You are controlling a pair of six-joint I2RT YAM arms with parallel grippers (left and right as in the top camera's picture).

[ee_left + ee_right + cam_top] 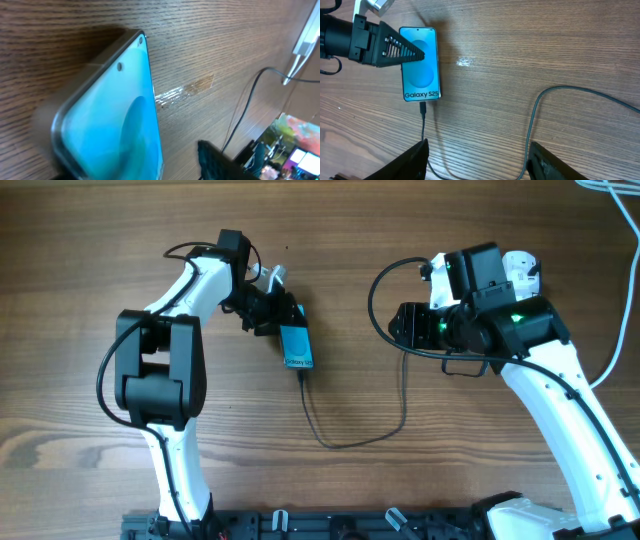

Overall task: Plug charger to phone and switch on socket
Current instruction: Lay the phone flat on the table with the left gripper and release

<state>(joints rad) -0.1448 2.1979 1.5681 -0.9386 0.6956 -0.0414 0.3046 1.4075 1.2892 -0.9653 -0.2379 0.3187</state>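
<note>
The phone (296, 346) is tilted off the table with its cyan screen up; it also shows in the right wrist view (421, 67) and close up in the left wrist view (115, 120). The charger, a thin black cable (340, 443), loops across the table, and its connector tip (423, 109) sits in the phone's bottom edge. My left gripper (272, 315) is open at the phone's top end, with one finger (395, 47) over its edge and the other finger (215, 160) apart from it. My right gripper (480, 165) is open and empty above the cable loop. The white socket (522, 266) is mostly hidden under my right arm.
A thicker white cord (625, 225) runs along the far right edge of the wooden table (80, 260). A white and silver piece (277, 277) sticks out next to the left wrist. The arm bases stand at the front edge.
</note>
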